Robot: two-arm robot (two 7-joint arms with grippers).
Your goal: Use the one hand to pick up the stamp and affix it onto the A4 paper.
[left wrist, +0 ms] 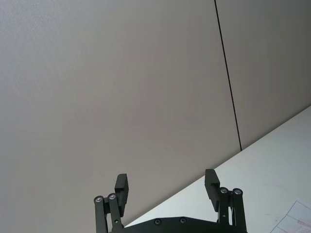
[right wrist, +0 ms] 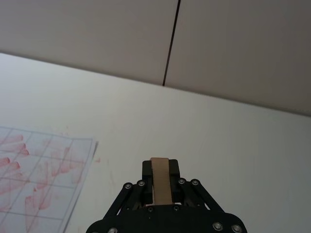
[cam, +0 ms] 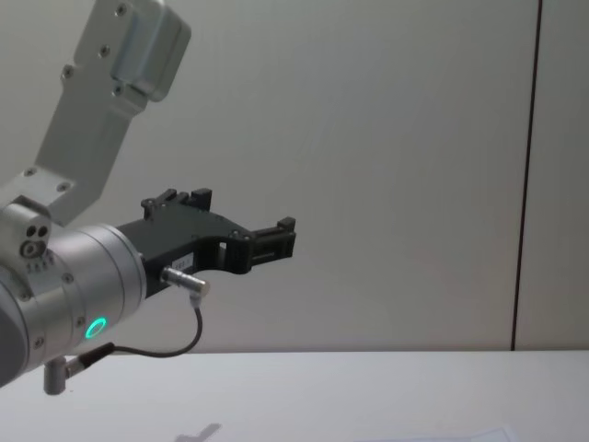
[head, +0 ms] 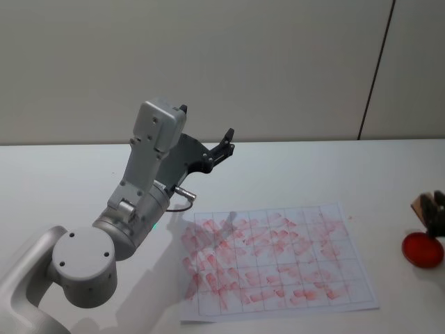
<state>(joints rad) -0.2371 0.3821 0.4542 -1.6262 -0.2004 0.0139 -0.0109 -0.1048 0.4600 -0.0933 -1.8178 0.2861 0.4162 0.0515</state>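
Observation:
The A4 paper lies flat on the white table, ruled in a grid and covered with red stamp marks; its corner shows in the right wrist view. At the table's right edge my right gripper is shut on the stamp, a tan wooden piece held between its black fingers, just behind a red ink pad and to the right of the paper. My left gripper is raised above the table behind the paper's left side, open and holding nothing.
The left arm's grey body stands over the table left of the paper. A pale wall with a dark vertical seam runs behind the table. Bare tabletop lies between the paper and the ink pad.

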